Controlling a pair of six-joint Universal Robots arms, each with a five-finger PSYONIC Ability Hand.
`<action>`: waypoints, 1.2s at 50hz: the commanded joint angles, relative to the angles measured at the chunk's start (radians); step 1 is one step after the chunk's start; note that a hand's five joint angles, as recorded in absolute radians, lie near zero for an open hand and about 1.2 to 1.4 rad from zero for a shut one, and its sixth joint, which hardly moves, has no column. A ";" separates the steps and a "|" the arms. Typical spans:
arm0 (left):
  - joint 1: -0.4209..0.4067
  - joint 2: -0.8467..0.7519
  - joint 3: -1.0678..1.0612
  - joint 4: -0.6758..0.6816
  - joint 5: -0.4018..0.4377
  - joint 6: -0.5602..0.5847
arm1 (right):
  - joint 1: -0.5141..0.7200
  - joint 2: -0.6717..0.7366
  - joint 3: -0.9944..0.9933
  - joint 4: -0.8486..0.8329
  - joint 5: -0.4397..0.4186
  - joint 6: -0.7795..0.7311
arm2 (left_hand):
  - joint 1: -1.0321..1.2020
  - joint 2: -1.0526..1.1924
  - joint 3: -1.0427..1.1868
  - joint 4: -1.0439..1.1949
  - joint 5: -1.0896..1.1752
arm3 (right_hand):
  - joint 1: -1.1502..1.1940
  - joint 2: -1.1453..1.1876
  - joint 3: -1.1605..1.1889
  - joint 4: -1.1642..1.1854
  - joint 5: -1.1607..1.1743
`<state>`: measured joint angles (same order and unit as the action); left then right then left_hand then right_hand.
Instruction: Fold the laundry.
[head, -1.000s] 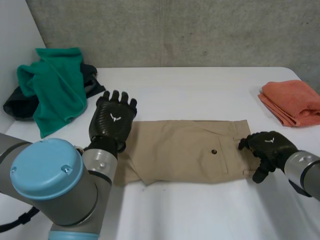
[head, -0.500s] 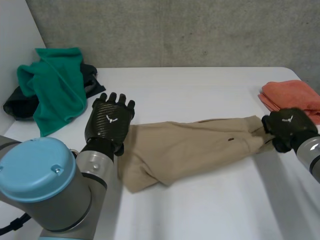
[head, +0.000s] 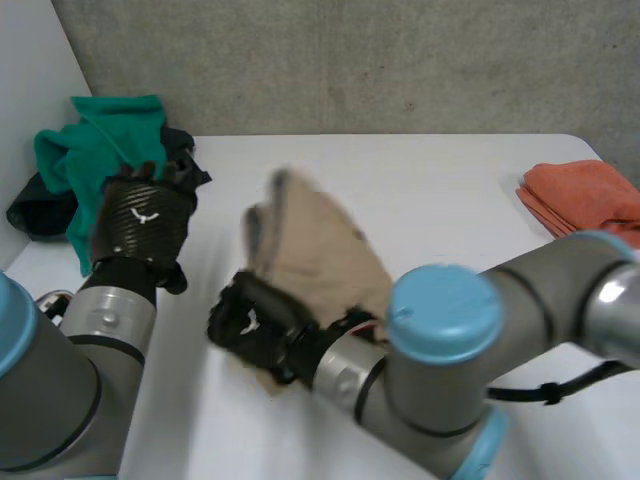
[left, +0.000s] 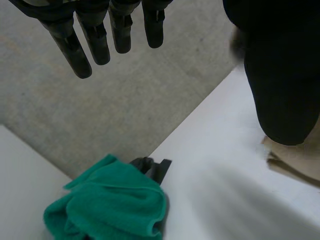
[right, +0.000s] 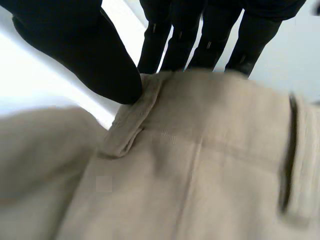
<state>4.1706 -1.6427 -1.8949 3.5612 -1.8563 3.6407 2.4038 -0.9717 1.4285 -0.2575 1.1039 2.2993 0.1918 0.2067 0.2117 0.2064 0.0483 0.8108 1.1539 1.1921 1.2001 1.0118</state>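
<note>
Tan trousers are bunched and partly lifted off the white table, left of its middle in the head view. Their waistband is pinched by the right hand. In the right wrist view the thumb is pressed on the band beside a belt loop, with the fingers behind the cloth. The right arm is reached across the robot's front, so this hand is placed at the near, left end of the garment. From there the cloth is seen to run away from the robot and a little rightward. That is taken as its long axis, though the outline is smeared and the far end cannot be traced.

By contrast the left hand is held raised, apart from the trousers, which lie to its right. Its fingers are straight and nothing is held.

A green cloth on a dark garment is heaped just behind the left hand. A folded orange cloth lies at the table's far right edge.

Judgement: an end-to-end fold is under way, with the right hand alone on the cloth. The waistband is judged due to be laid down on the end nearest the left hand. Clean release there is what the next move depends on.
</note>
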 joint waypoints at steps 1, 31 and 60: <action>0.046 0.017 -0.015 -0.008 0.000 -0.019 | 0.015 0.033 -0.045 -0.008 0.005 0.069 | -0.016 -0.031 -0.036 -0.031 -0.047 | -0.320 -0.663 -0.701 -0.709 -0.696; -0.052 -0.338 0.401 -0.381 0.183 -0.301 | -0.258 0.069 -0.420 0.573 0.177 0.815 | -0.014 -0.028 -0.033 -0.028 -0.045 | -0.636 -0.979 -1.018 -1.026 -1.012; -0.101 -0.359 0.422 -0.461 0.094 -0.289 | -0.256 -0.010 -0.202 0.305 0.321 0.537 | 0.004 -0.011 -0.016 -0.010 -0.027 | -0.594 -0.937 -0.975 -0.983 -0.969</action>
<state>4.0935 -2.0958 -1.5067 3.0973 -1.7704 3.3526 2.1490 -0.8278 1.1239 0.1672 1.4250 2.8274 0.1783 0.1872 0.2117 0.2064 0.0483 0.2120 0.2011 0.2066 0.2139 0.0455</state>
